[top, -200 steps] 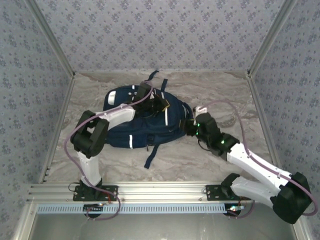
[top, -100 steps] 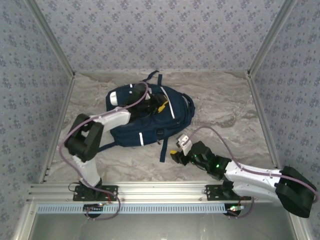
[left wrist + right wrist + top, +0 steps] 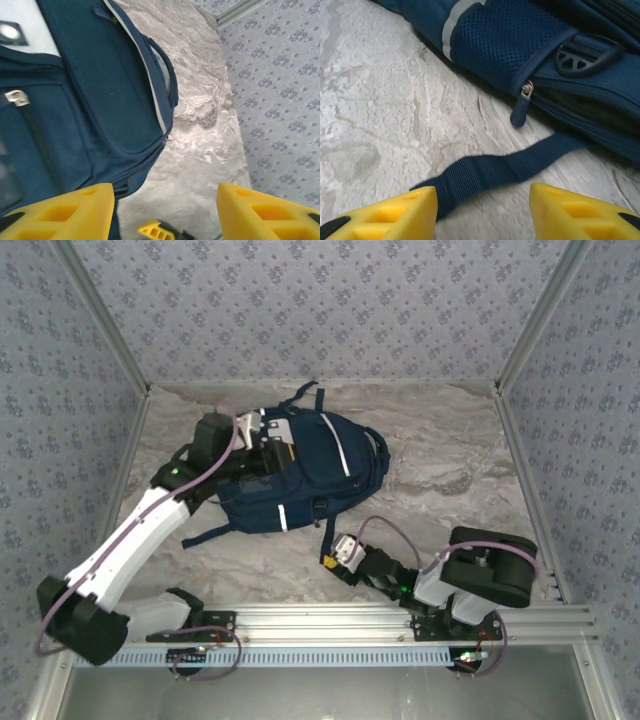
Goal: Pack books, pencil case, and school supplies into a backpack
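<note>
Backpack: lay flat on the worktop, directly ahead of the left tool and just beyond the right tool.
Left tool: jaws stood apart with nothing between them; both jaws were over the bag.
Right tool: jaws stood apart, holding nothing; a loose strap crossed the worktop just past its tips, and contact could not be told.
Long axis: ran away from the left tool and across in front of the right tool. The loop handle sat at the end far from the left tool, so the bag's top was judged to point that way.
Side facing right tool: mesh pocket and zip pull, close ahead of it.
Handling (judgement): soft fabric shell that would sag and fold if lifted by one panel. Bulky, probably heavy for one tool. Cloth looked neither slippery nor fragile.
Hold points (judgement): loop handle or webbing strap for lifting or dragging. The zip pull would serve for opening, but it was small and needed a fine pinch. Broad panels offered little to close on.
</note>
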Robot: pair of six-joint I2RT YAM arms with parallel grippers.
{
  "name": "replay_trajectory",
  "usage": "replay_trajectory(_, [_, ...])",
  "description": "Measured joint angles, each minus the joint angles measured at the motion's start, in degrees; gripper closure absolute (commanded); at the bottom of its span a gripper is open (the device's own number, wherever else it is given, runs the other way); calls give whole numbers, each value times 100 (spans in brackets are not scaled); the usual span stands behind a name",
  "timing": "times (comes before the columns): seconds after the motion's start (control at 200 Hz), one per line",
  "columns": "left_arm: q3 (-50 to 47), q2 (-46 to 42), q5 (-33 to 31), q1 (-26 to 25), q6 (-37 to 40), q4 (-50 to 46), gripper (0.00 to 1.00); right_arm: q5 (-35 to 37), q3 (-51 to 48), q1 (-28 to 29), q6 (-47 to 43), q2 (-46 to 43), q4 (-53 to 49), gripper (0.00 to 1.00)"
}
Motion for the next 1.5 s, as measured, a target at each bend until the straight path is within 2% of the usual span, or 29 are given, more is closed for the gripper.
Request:
replay_trajectory(0.23, [-734,-1172,-529,0,872,-782,44,-94,393,-378,74,258,577,50])
replay_trajectory(0.34, [-1008,-1388,-782,0,1115,-1036,44,-125,584,-549,208,407,616,52])
replay_trajectory(0.595, [-1412,-1939,-1241,0,1443,-1329,44,-114,968,-581,444,1060,643,62])
replay_trajectory(0.72, [-1467,-2168,-1410,0,1523,-1370,44,-50,979,-592,557,1475,752,63])
replay_trajectory(1.204, [-1572,-2267,-1611,-66,1602,-1379,43,31,1429,-809,708,2031,872,63])
replay_trajectory(1.299, [-1572,-2262,-1611,-66,1602,-1379,43,11,1488,-883,743,2072,872,66])
replay_trajectory(1.499, [-1613,-2260,-1631,-66,1602,-1377,43,-70,1615,-984,826,2210,874,79])
